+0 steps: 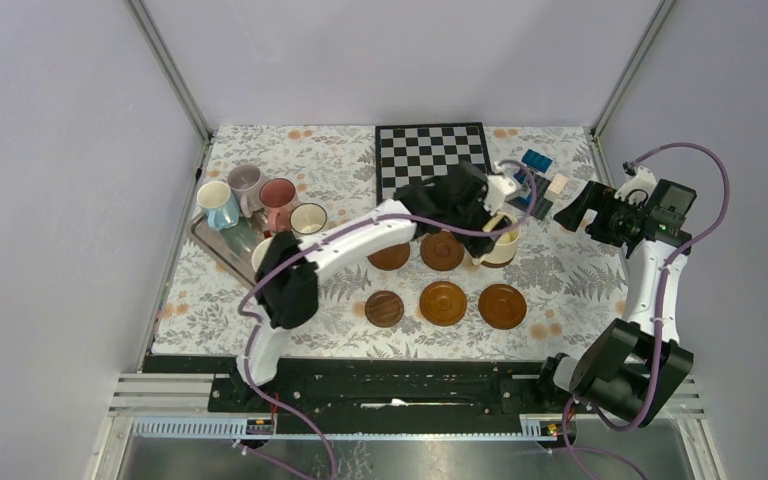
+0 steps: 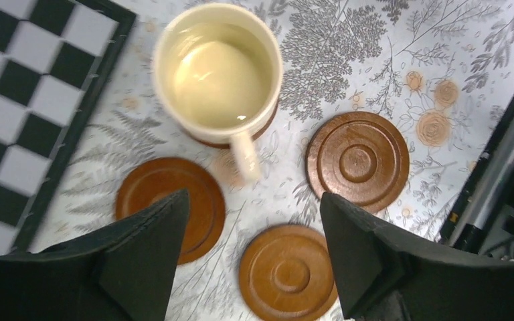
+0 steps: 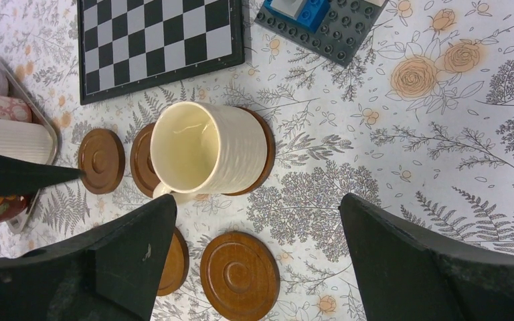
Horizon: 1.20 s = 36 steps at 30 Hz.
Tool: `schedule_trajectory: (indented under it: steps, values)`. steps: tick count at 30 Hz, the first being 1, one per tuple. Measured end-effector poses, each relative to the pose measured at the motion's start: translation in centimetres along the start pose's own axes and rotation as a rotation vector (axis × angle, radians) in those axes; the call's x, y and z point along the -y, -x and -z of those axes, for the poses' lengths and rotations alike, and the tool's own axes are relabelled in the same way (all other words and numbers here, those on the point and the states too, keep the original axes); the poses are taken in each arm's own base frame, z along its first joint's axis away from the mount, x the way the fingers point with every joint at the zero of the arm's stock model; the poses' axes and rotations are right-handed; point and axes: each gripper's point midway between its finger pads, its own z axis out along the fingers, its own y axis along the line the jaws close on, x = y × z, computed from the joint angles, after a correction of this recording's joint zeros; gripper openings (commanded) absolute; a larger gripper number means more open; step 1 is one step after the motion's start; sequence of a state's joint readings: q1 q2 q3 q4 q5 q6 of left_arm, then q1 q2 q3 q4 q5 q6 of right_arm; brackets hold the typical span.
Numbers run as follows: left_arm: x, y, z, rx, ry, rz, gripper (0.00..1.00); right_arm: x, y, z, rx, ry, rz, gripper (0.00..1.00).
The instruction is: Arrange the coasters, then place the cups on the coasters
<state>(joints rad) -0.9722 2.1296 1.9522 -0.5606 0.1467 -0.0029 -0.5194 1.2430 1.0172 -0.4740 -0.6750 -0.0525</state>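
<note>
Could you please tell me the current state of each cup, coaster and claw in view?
cream cup: upright on the back-right coaster, not gripped.
other five coasters: flat, bare.
remaining cups: upright, grouped at the tray on the left.
left claw: open, above the cream cup.
right claw: open, empty.

Cream-yellow ribbed ceramic mug [image 3: 241, 144] glossy-glazed; round brown wooden coasters [image 2: 357, 160] smooth, ring-grooved, satin sheen; floral-print counter covering [image 3: 442, 167] matt; black-and-white chequered board [image 3: 160, 40] smooth.

Even, soft light fills all views, and shadows are faint. The left wrist view is slightly motion-blurred, with glare inside the cream cup [image 2: 217, 73].
</note>
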Motion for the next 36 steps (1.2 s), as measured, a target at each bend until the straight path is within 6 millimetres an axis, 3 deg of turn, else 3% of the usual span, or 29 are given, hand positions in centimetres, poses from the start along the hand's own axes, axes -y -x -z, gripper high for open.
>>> schedule_trajectory:
  steps: [4,7,10,13,16,23,27,36]
  values:
    - [-2.7,2.5,6.1,0.069,0.029,0.017,0.82,-0.2,-0.4,0.1,-0.014,0.01,0.015,1.0]
    - [-7.0,3.4,11.5,0.125,0.094,0.061,0.81,-0.3,-0.7,0.2,-0.025,0.021,0.023,0.99]
    - [-12.1,2.5,17.1,0.168,0.189,0.13,0.78,-0.4,-0.9,0.2,-0.033,0.027,0.028,1.0]
    - [-17.0,0.1,22.2,0.187,0.299,0.215,0.72,-0.7,-1.1,0.3,-0.041,0.031,0.036,1.0]
    - [-21.2,-3.6,27.2,0.191,0.42,0.305,0.65,-1.1,-1.3,0.3,-0.046,0.04,0.051,1.0]
    - [-26.9,-13.0,36.8,0.181,0.686,0.506,0.47,-1.7,-1.9,0.0,-0.056,0.055,0.066,1.0]
    - [-29.1,-17.2,39.8,0.153,0.793,0.597,0.43,-1.6,-2.3,-0.1,-0.064,0.055,0.06,1.0]
    - [-31.4,-21.7,37.1,0.047,0.822,0.657,0.36,-1.5,-2.2,-0.2,-0.058,0.054,0.063,1.0]
